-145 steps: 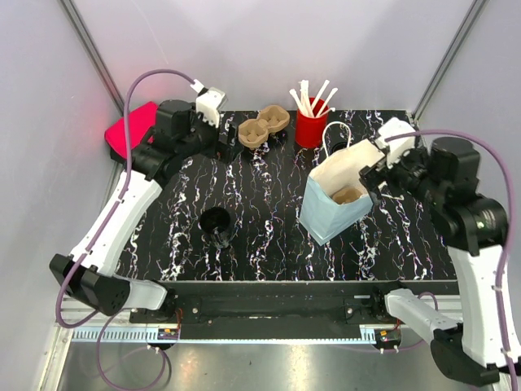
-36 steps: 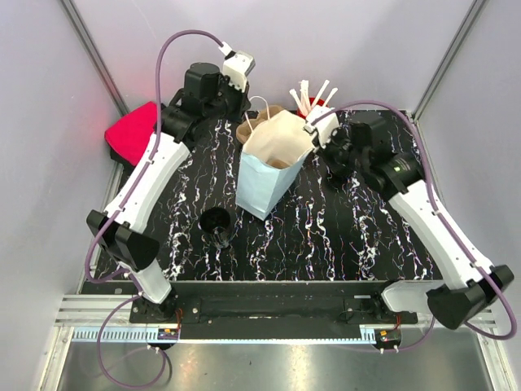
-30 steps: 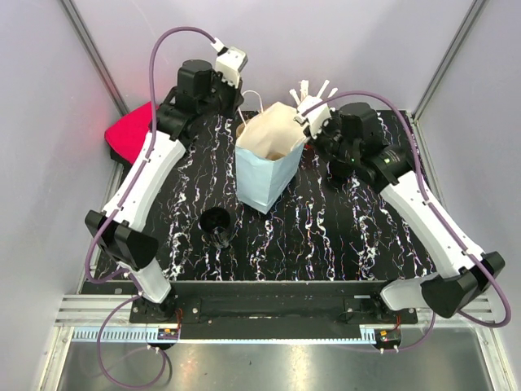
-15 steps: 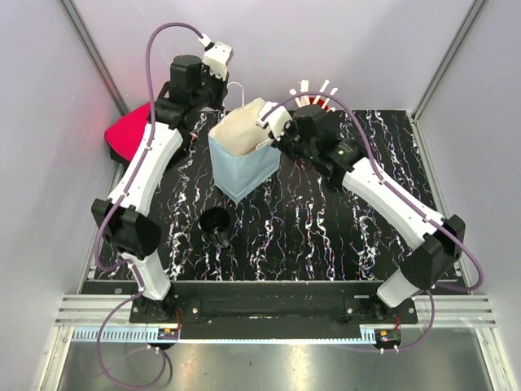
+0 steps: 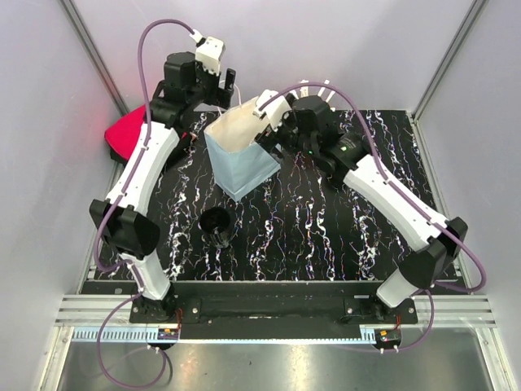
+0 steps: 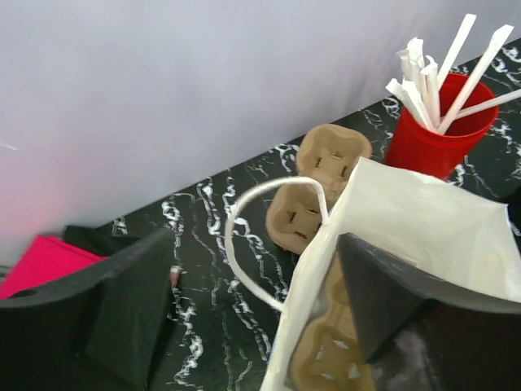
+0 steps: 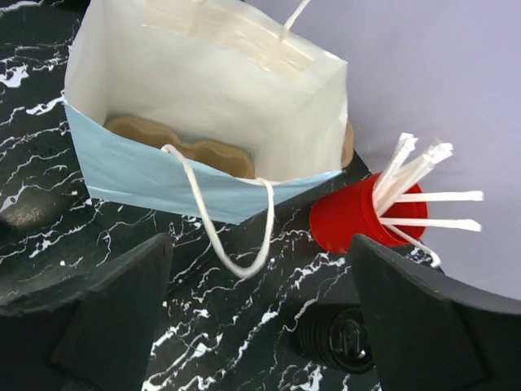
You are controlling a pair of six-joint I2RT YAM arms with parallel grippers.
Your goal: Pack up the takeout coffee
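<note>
My right tool is open wide and holds nothing. It hangs over the black counter, just at the right side of the paper bag. The takeout coffee is at the bottom of my right wrist view, between my two fingers and nearer the one on the right. It stands on the counter with its black lid on, just below the red cup in the frame and very close to it. It is outside the bag, off to the lower right of it, and my tool is not touching it. I cannot pick out the coffee in the top view. The bag is blue outside and white inside, its mouth is open, and a brown cup tray lies at its bottom. One white handle flops down the right side. White stirrers stick out of the red cup. My left tool is open wide too, up at the bag's far rim, with the bag's edge between its fingers. A second brown tray lies on the counter behind the bag. Another black cup stands alone at the lower left of the top view.
</note>
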